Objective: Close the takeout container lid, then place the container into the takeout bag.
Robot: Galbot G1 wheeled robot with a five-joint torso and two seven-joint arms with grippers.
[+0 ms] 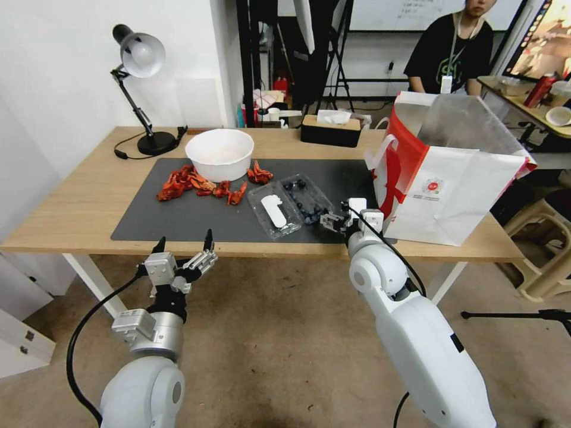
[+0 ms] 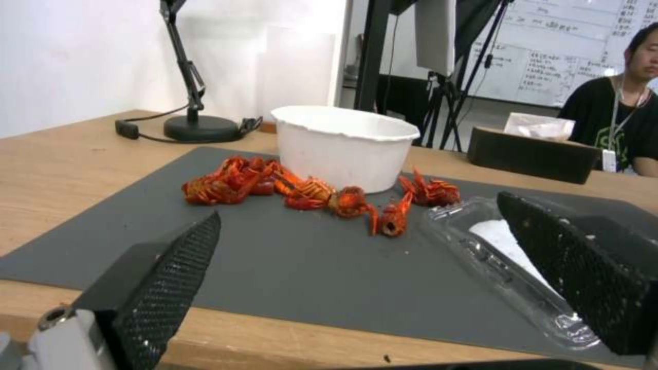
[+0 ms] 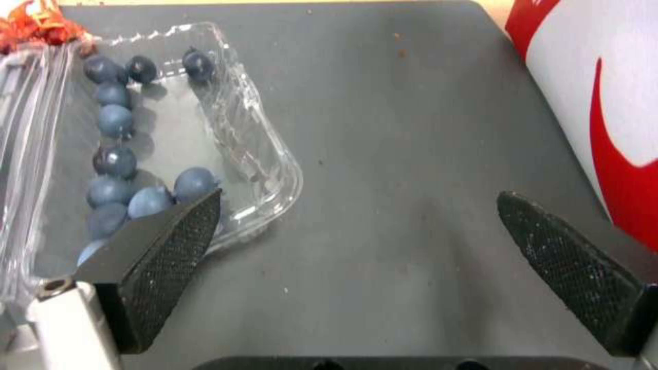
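takeout container (image 1: 308,201) lying wide open near counter's front edge, lid (image 1: 275,210) flat beside it | right hand (image 1: 334,222) spread, just beside container | left hand (image 1: 184,245) spread, off front edge | takeout bag (image 1: 452,178) upright at right end

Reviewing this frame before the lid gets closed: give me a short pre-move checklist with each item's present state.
1. The takeout container is open, the lid lying flat on the mat beside the blueberry half: ok, ready to fold.
2. Blueberries sit inside their tray, none on the mat: ok.
3. Right gripper has open jaws, low over the mat beside the container's near corner, holding nothing: ok.
4. Left gripper is open, in front of the table edge, clear of the container: ok.
5. Takeout bag stands upright with its mouth open, on the robot's right: ok.
6. Whether the lid's latch is intact: cannot tell.
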